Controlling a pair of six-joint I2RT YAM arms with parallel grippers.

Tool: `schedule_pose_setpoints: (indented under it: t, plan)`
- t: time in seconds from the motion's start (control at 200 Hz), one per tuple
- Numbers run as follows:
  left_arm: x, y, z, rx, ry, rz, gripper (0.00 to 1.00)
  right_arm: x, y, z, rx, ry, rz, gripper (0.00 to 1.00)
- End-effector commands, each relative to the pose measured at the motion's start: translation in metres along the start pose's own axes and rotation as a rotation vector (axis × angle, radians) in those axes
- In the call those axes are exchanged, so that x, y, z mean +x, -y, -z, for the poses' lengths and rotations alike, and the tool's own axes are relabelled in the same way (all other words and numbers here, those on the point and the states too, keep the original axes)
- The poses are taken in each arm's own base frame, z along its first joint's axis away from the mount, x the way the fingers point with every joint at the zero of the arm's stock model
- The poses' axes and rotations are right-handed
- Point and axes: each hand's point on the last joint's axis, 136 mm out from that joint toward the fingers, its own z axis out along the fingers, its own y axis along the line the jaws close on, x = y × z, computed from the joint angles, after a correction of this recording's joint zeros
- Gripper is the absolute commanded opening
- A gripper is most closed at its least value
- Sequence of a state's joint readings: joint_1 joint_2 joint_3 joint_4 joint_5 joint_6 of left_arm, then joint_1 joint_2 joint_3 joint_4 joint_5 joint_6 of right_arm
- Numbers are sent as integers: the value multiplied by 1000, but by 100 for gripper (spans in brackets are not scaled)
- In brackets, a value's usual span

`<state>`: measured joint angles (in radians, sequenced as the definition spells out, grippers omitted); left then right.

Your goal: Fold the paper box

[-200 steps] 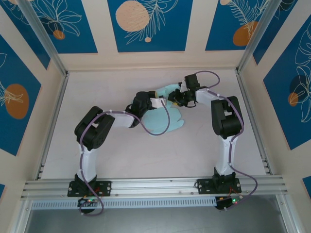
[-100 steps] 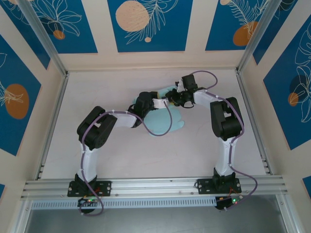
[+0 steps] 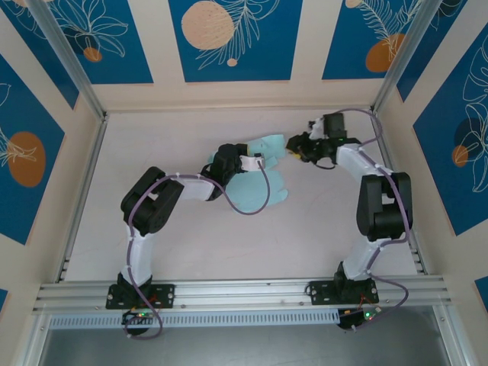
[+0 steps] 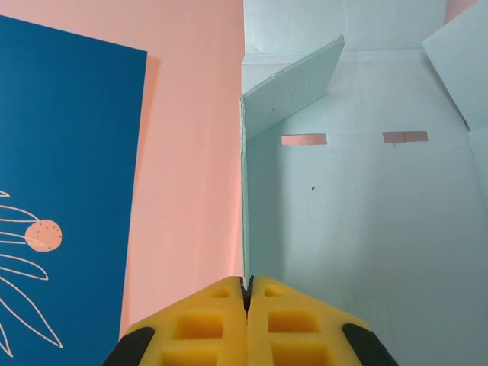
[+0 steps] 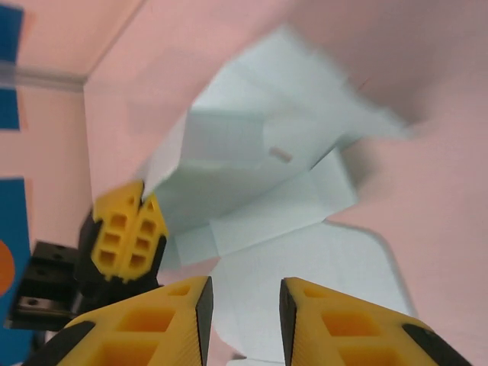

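Top external view shows the left gripper [image 3: 252, 160] reaching to the middle of the pale table [image 3: 152, 145], where it meets the paper box [image 3: 263, 191]. The paper box is a light-blue card sheet that lies mostly flat, a little behind the centre of the table, with one part raised near this gripper. In the left wrist view the left gripper [image 4: 248, 293] has its yellow fingers [image 4: 202, 328] pressed together, and the thin edge of an upright panel of the paper box [image 4: 366, 221] goes in between them. Further away a flap [image 4: 293, 88] stands tilted and two small slots [image 4: 304, 139] are cut in the sheet. To the right, the right gripper [image 3: 293, 145] is just beside the right edge of the raised part; whether it touches, I cannot tell from above. In the right wrist view the right gripper [image 5: 244, 293] has its two fingers apart with nothing between them. Beyond them are the paper box [image 5: 305, 259] and the left gripper [image 5: 128, 229], which pinches its corner.
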<state>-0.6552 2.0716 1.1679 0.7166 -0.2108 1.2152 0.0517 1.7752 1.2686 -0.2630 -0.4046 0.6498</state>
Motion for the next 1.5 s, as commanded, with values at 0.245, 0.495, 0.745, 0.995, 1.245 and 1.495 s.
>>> schedule_pose_setpoints:
  t: [0.245,0.495,0.745,0.995,1.245,1.495]
  plan:
    - [-9,10,-2,24,45,-63,0,-74,27,-40,-84,-101,-113,30]
    - [-9,11,-3,2,44,-145,0,-78,34,-83,-151,-205,-186,30]
    - [-9,7,-3,-42,30,-190,0,-37,26,-97,-151,-296,-159,30]
    - [-6,20,-3,-43,17,-225,0,-11,22,-88,-156,-308,-148,30]
    - [-7,21,-3,-53,18,-196,0,-6,12,-86,-153,-303,-86,30]
    - [-5,28,0,-42,17,-196,0,-3,5,-91,-171,-306,-4,30]
